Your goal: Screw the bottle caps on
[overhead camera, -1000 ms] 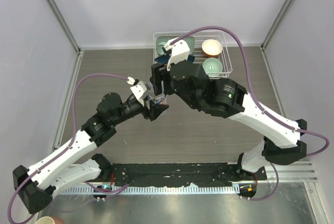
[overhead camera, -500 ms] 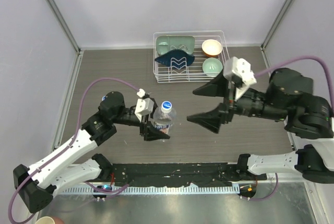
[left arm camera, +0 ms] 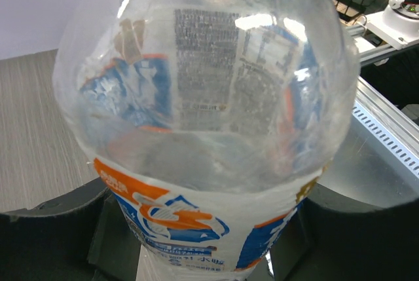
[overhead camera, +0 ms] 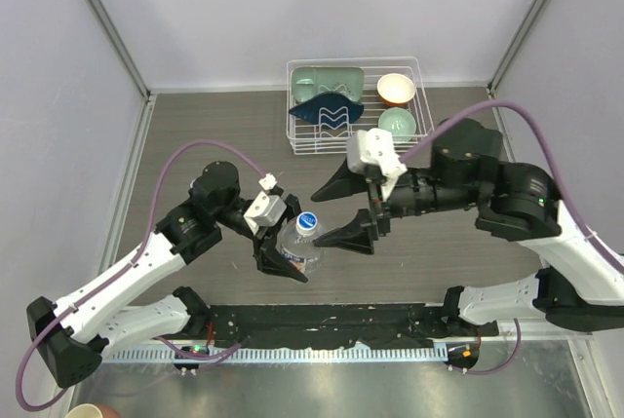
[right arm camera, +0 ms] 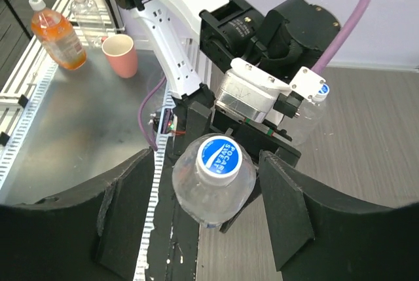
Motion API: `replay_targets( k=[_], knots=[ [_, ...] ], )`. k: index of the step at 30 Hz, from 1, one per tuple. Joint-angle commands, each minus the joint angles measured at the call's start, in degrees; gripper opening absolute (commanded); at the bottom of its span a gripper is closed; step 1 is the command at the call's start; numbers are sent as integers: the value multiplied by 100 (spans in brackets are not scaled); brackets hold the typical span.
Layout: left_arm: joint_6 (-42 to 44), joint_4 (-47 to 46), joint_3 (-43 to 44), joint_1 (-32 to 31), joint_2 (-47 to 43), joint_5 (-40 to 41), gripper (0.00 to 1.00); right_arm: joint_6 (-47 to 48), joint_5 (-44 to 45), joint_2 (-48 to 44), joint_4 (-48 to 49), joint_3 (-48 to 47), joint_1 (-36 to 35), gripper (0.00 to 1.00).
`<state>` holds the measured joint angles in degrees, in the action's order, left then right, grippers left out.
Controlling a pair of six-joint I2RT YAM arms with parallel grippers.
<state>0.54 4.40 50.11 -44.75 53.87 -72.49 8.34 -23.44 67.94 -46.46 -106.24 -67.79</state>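
Right claw [overhead camera: 331, 216] is swinging back in, spread wide, nearing the cap [right arm camera: 219, 158] atop the labelled bottle [left arm camera: 209, 130]. Left claw [overhead camera: 281, 257] is gripping that bottle mid-surface [overhead camera: 195, 145]. Another tightening twist looks due.

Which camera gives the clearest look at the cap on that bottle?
The right wrist view. There the cap sits mid-picture, facing the camera, and its blue print is readable. In the top external view the cap is only a small blue-and-white dot. The left wrist view shows just the labelled body of the bottle, with no cap in sight.
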Motion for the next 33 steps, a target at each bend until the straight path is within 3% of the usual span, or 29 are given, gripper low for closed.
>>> replay_targets(
  k=[1, 12, 33],
  knots=[
    [307, 87, 280, -51, 27, -380, 0, 203, -494, 131, 286, -266, 90, 69],
    [245, -10, 289, -78, -34, -345, 0, 107, -1224, 474, 374, -293, 327, 61],
    [96, -282, 307, -69, -166, -169, 0, -8, -1374, 606, 462, -11, 556, 53]
  ],
)
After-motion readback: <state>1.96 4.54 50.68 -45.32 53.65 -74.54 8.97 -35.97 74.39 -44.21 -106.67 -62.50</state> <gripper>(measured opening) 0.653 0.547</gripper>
